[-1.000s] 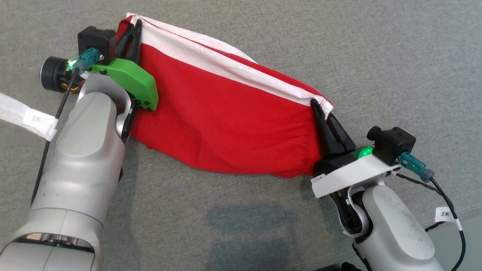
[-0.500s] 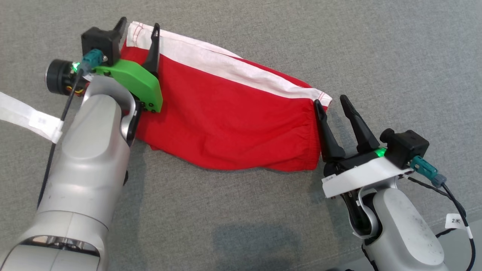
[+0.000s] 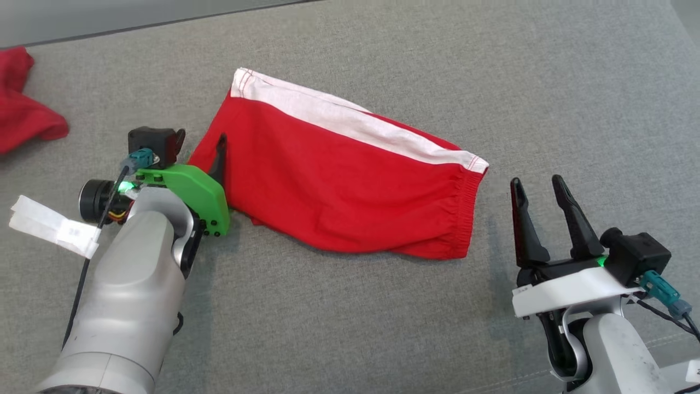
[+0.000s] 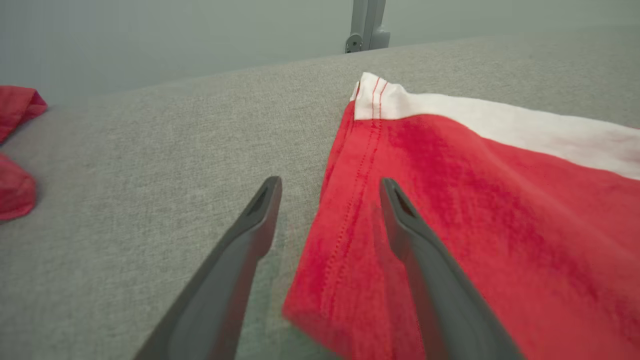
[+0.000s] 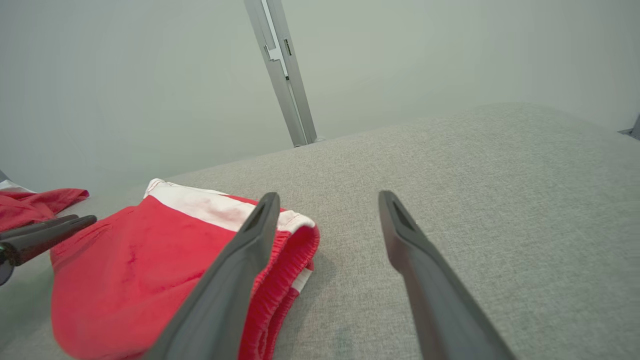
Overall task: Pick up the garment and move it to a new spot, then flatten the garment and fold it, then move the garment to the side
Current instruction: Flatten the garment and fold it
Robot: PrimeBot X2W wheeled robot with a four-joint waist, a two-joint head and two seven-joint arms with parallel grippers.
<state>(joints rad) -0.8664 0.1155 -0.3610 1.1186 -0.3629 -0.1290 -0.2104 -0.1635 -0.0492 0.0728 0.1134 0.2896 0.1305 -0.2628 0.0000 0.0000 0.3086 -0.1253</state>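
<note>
Red garment lying folded on grey fabric tabletop | left hand spread wide, empty, straddling the hem edge | right hand spread wide, empty, near the waistband | risk: pinching only the top layer, peeling the fold open, bunching on grippy cloth

Red garment with a white band along its far edge lies folded flat, spread diagonally, elastic waistband rightward.
</note>
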